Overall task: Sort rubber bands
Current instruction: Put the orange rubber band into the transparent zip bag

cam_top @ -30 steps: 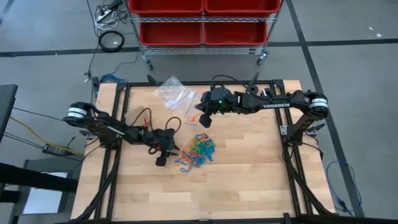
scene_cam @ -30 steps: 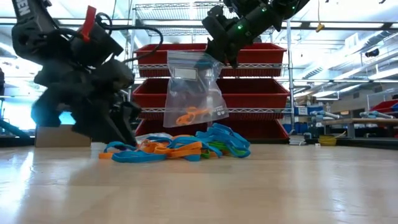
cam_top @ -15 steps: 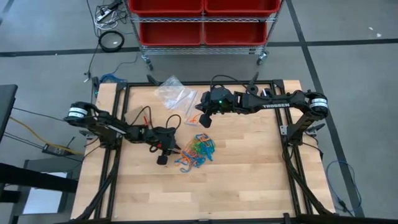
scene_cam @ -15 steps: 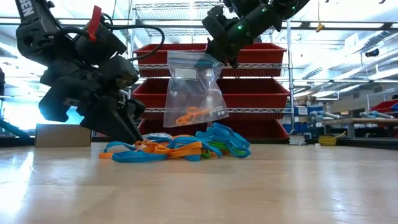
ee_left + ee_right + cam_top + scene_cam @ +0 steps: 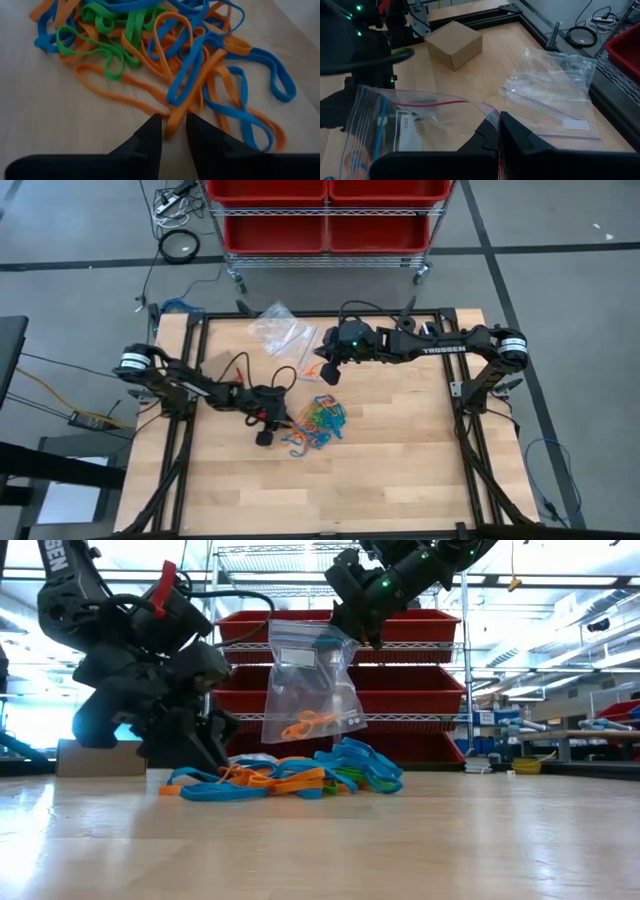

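Observation:
A tangled pile of orange, blue and green rubber bands [image 5: 318, 420] [image 5: 290, 775] [image 5: 150, 55] lies on the wooden table near its middle. My left gripper [image 5: 280, 422] [image 5: 214, 762] [image 5: 173, 131] sits low at the pile's left edge, part open at an orange band. My right gripper [image 5: 328, 372] [image 5: 352, 632] [image 5: 498, 127] stays high over the pile's far side, shut on a clear zip bag [image 5: 310, 690] [image 5: 415, 122]. That bag holds a few orange bands [image 5: 308, 724]. My left gripper has one orange band's loop end [image 5: 173, 120] between its two parted fingertips, at the pile's edge nearest the gripper. The fingers slant down from the table's left. The band lies on the table with the rest of the pile. My right gripper pinches the zip bag's top edge [image 5: 489, 111] between its shut fingers, near one corner. The bag hangs below the fingers, clear of the table, its mouth partly agape.
Empty clear bags [image 5: 280, 330] [image 5: 552, 82] lie flat at the table's far side. A small cardboard box [image 5: 454, 44] [image 5: 95, 756] stands toward the left. A wire shelf with red bins [image 5: 325, 210] stands beyond the far edge. Bare wood lies near the front edge.
My left gripper has moved a little toward the pile and slightly down, ending at the pile's left edge. My right gripper and the hanging bag have stayed still.

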